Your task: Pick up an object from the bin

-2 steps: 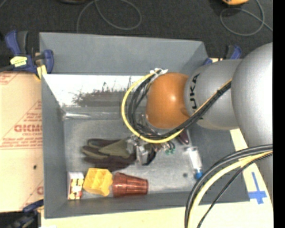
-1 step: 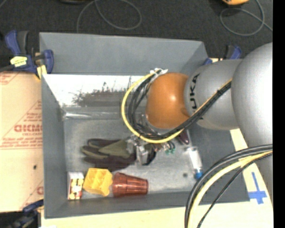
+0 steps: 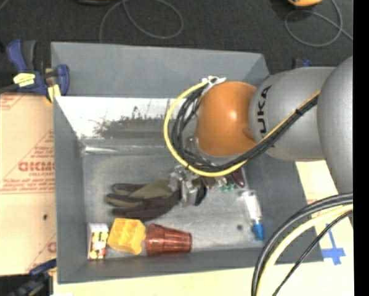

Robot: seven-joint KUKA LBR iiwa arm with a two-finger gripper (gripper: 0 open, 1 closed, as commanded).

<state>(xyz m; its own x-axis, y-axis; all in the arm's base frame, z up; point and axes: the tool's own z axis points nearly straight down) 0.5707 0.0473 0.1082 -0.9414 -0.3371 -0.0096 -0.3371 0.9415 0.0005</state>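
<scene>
Gripper (image 3: pixel 189 190) sits low in the bin (image 3: pixel 67 184), approx mid-floor, under the arm's orange cover (image 3: pixel 224 119), w/ yellow and black cables (image 3: pixel 172 113) looped round it. Jaw state: can't tell. The wrist and cables hide most of the tip, so open vs closed isn't readable.

Nearest thing is a dark olive-brown glove (image 3: pixel 141 196), flat on the bin floor, directly view-left of the jaws. Its cuff end runs right up to the jaws and looks to touch them. The splayed end points away from them, toward the bin's left wall. Whether the cuff is actually between the jaws — can't tell.

Below the jaws in the view, along the near wall, is a row of 3 items:
- Reddish-brown ribbed cup (image 3: pixel 169 240) on its side, closest of the three to the jaws but apart from them.
- Yellow block (image 3: pixel 125 235), against the cup on the side farther from the jaws.
- Small red-and-white box (image 3: pixel 98 240), just beside the block and farthest from the jaws, in the near-left corner.

View-right of the jaws and a bit lower lies a white tube-like item w/ a blue tip (image 3: pixel 254 216), maybe a pen or syringe, apart from the rest. Just right of the jaws, partly under the cables, is a small dark red thing w/ a bit of green (image 3: pixel 233 182) — too hidden to ID.
</scene>
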